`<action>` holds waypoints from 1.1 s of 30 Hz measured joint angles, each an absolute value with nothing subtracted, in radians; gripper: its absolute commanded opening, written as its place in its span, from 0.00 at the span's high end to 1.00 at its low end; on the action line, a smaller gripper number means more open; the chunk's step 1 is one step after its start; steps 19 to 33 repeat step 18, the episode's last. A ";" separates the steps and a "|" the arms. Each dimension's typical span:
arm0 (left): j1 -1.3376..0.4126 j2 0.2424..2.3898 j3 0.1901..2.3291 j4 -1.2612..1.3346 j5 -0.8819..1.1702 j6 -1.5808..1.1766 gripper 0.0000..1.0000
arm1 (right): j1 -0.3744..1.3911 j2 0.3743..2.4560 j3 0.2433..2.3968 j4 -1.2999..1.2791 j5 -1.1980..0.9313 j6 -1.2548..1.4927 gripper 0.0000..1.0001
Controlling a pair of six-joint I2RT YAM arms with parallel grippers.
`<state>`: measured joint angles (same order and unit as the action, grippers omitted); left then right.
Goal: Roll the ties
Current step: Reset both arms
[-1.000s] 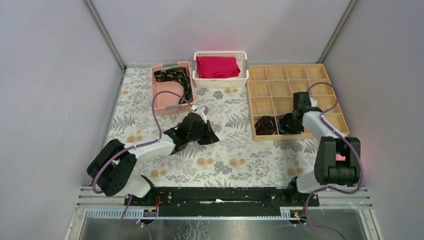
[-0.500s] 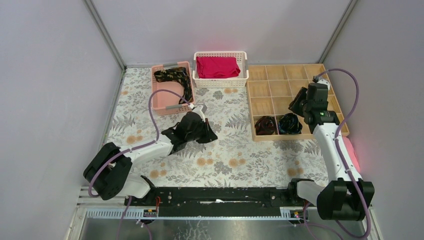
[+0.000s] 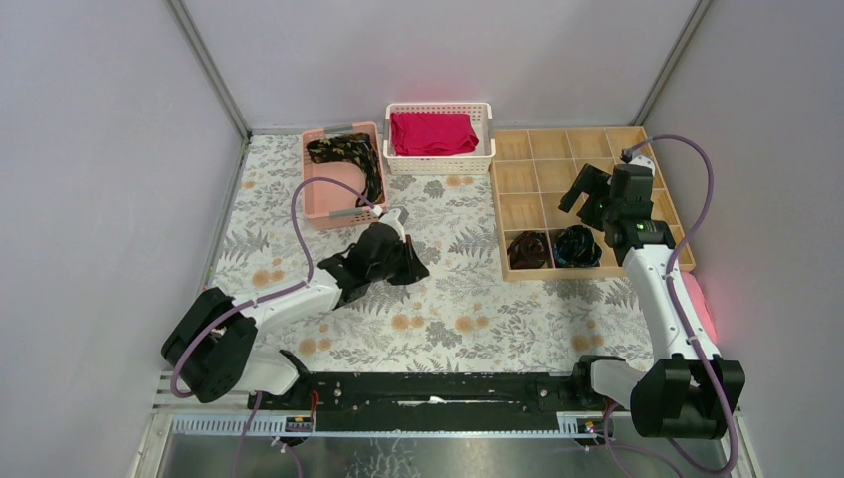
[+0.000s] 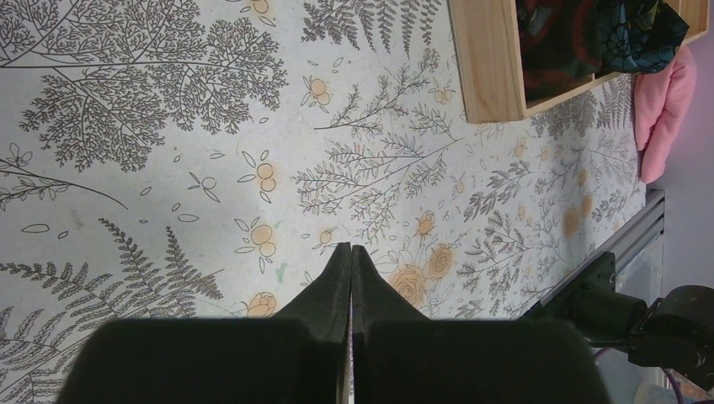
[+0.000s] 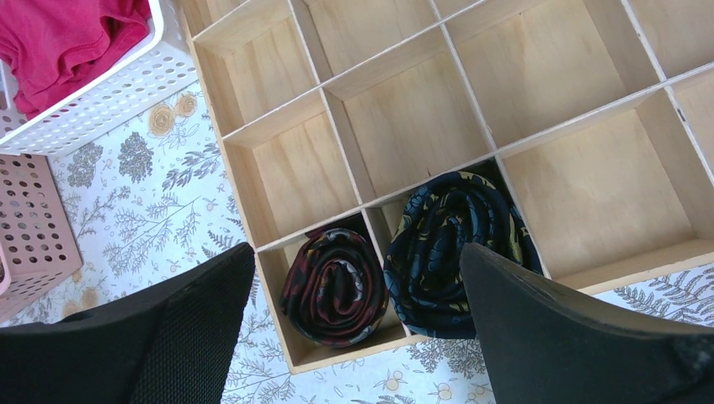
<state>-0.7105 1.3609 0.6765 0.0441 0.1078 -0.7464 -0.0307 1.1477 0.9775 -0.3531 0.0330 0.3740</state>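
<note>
My right claw (image 3: 585,199) is spread wide with nothing in it. It hangs over the wooden divider box (image 5: 404,109), right above two rolled ties, a blue-patterned coil (image 5: 455,252) and a reddish-brown coil (image 5: 333,286), in side-by-side compartments at the near edge. My left claw (image 4: 349,252) is pinched fully shut on nothing, low over the flowery tabletop (image 4: 210,126) around the middle. Further back there's a loose dark tie (image 3: 348,157) in the pink basket (image 3: 328,204), maybe more than one, hard to say from up top.
</note>
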 measured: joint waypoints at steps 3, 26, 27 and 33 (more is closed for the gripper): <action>-0.710 1.361 0.677 0.044 0.106 -0.746 1.00 | -0.031 1.148 0.978 -0.353 0.033 0.374 0.00; -0.710 1.361 0.677 0.044 0.104 -0.746 1.00 | -0.031 1.147 0.955 -0.338 0.052 0.360 0.00; -0.710 1.361 0.677 0.044 0.104 -0.746 1.00 | -0.031 1.147 0.955 -0.338 0.052 0.360 0.00; -0.710 1.361 0.677 0.044 0.104 -0.746 1.00 | -0.031 1.147 0.955 -0.338 0.052 0.360 0.00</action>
